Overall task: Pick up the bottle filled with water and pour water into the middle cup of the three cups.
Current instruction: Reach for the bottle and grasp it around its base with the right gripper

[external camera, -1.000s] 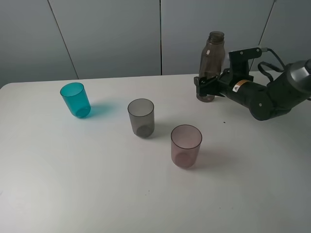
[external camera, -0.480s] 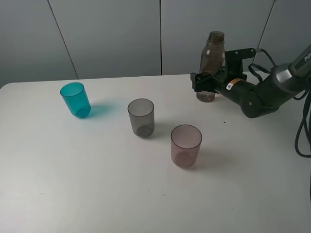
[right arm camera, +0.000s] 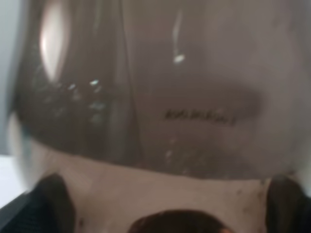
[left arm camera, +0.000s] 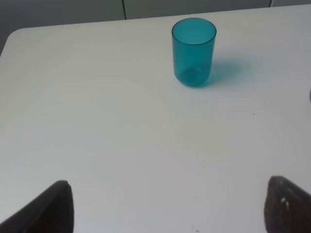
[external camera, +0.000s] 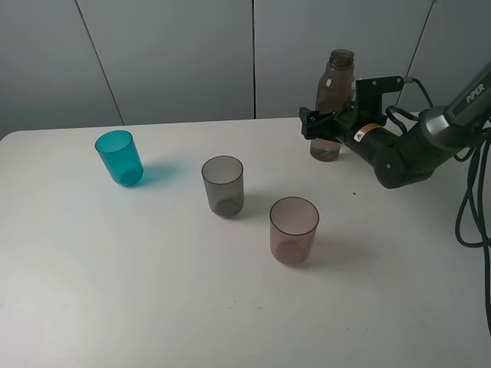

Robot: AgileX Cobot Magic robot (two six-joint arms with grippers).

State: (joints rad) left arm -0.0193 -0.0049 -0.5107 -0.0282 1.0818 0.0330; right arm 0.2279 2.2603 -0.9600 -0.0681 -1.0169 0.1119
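The smoky brown-grey bottle (external camera: 335, 88) stands upright without a cap at the back right of the white table (external camera: 115, 276). My right gripper (external camera: 314, 126) is open with its fingers on either side of the bottle's lower body. The bottle (right arm camera: 160, 87) fills the right wrist view, between the two fingertips (right arm camera: 51, 199). The three cups stand in a diagonal row: teal (external camera: 119, 157), smoky grey middle cup (external camera: 223, 185), pink-mauve (external camera: 294, 230). My left gripper (left arm camera: 167, 211) is open and empty over bare table, short of the teal cup (left arm camera: 193, 51).
A grey panelled wall (external camera: 176, 54) runs behind the table. The right arm's black cables (external camera: 472, 207) hang off the right side. The pink-mauve cup stands nearest the bottle, to its front left.
My right gripper has slid forward along the bottle's base, so its fingers now sit on either side of the bottle. The bottle and cups have not moved.
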